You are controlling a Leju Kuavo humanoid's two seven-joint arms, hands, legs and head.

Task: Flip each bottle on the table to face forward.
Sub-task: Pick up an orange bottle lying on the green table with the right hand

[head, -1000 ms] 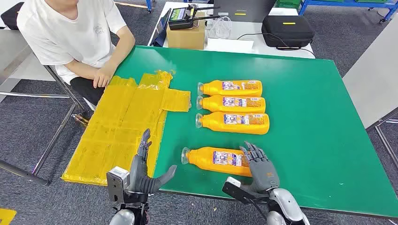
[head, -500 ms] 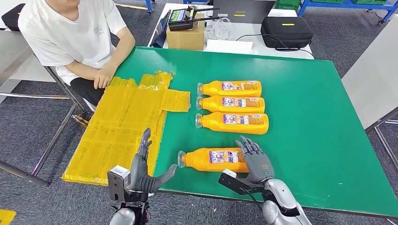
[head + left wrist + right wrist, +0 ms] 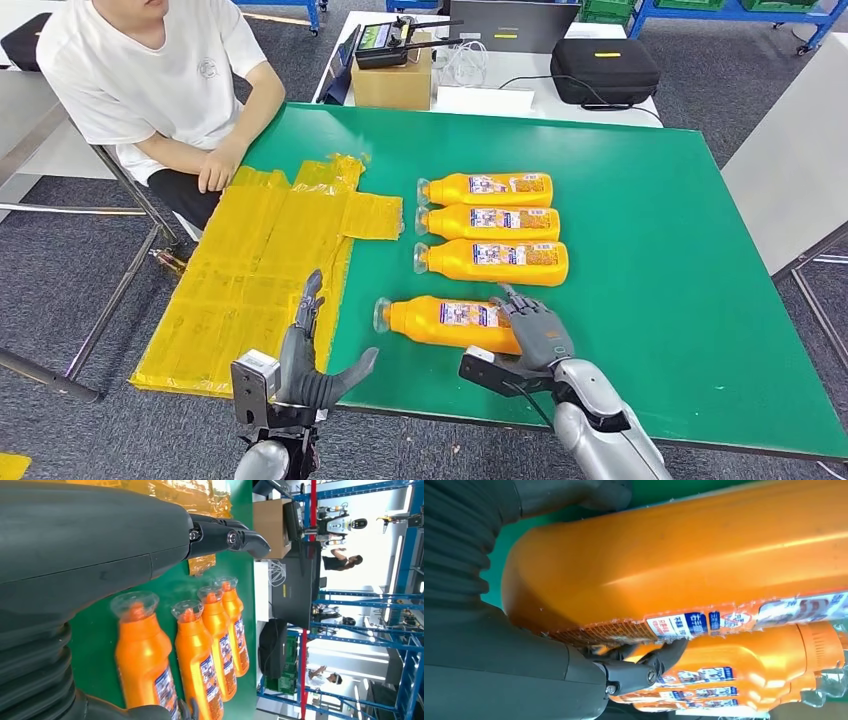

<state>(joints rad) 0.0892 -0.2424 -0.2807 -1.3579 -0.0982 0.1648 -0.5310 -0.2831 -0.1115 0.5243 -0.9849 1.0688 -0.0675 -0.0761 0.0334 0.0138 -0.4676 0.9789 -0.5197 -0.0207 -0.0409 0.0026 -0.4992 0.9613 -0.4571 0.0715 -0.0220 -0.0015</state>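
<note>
Left robot hand [image 3: 312,362] idle at the counter [image 3: 660,300] edge, fingers spread, holding nothing. Nearest orange bottle [image 3: 450,322] lying cap-left, gripped at its base by right robot hand [image 3: 530,330]; likely to roll or skid towards the near edge if grip slips. Since earlier: bottle nudged left, slightly rotated, hand further over it.

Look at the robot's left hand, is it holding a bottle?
No, the left hand hangs open off the table's near edge, apart from the nearest bottle, which the right hand grips.
</note>
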